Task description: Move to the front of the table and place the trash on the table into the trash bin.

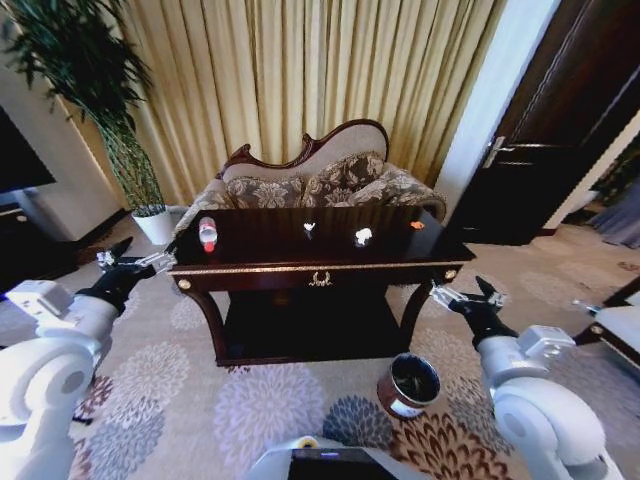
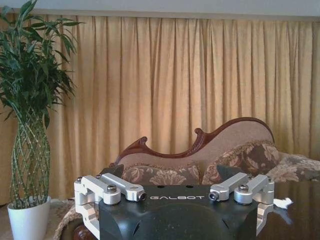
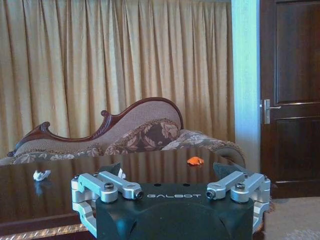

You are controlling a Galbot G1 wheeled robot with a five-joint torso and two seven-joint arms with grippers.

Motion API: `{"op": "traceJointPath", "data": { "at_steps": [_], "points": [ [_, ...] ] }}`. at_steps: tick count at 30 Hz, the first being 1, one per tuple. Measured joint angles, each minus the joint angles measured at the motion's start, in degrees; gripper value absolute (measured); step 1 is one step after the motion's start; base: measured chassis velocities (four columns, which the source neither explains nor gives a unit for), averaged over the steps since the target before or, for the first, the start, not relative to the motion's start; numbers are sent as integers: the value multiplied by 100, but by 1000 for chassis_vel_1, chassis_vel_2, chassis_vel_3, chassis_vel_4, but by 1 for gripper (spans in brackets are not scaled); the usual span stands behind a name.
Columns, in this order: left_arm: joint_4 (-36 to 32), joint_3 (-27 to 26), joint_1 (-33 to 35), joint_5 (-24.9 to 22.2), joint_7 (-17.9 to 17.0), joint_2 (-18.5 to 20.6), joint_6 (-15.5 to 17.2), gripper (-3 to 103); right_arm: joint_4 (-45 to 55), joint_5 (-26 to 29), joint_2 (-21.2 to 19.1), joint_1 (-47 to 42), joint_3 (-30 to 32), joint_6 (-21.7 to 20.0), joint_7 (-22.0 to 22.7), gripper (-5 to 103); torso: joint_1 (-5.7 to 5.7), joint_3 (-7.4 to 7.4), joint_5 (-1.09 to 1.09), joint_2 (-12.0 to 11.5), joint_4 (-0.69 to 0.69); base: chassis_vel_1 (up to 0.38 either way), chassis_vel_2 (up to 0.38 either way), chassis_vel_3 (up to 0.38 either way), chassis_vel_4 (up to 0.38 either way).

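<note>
Both grippers' fingers spread wide, left [image 1: 112,257], right [image 1: 470,296], bottle [image 1: 208,234] apparently beyond left one.

Upright bottle [image 1: 208,235], scraps [image 1: 363,237] on table [image 1: 320,272]

Left gripper [image 1: 112,256]: raised forward at left, fingers spread apart, empty. Right gripper [image 1: 478,293]: raised forward at right, fingers spread apart, empty. Both arms bent, white-shelled, left gripper higher than right
</note>
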Motion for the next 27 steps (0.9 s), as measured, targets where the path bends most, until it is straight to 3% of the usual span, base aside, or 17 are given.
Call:
{"op": "traceJointPath", "data": {
  "at_steps": [16, 24, 27],
  "points": [
    [-117, -166, 105, -56, 3, -13, -7, 100, 0, -17, -50, 44, -63, 69, -10, 100, 6, 2, -2, -3, -2, -178, 182, 171, -171],
    [-255, -291, 248, -121, 2, -33, -6, 100, 1, 612, -548, 429, -63, -326, 429, 100, -5, -2, -2, 3, -1, 0, 0, 0, 0],
    [-291, -371, 344, -129, 17, -27, -4, 100, -73, 906, -981, 666, -241, -408, 473, 100, -4, -1, -2, 2, -1, 0, 0, 0, 0]
  ]
}}
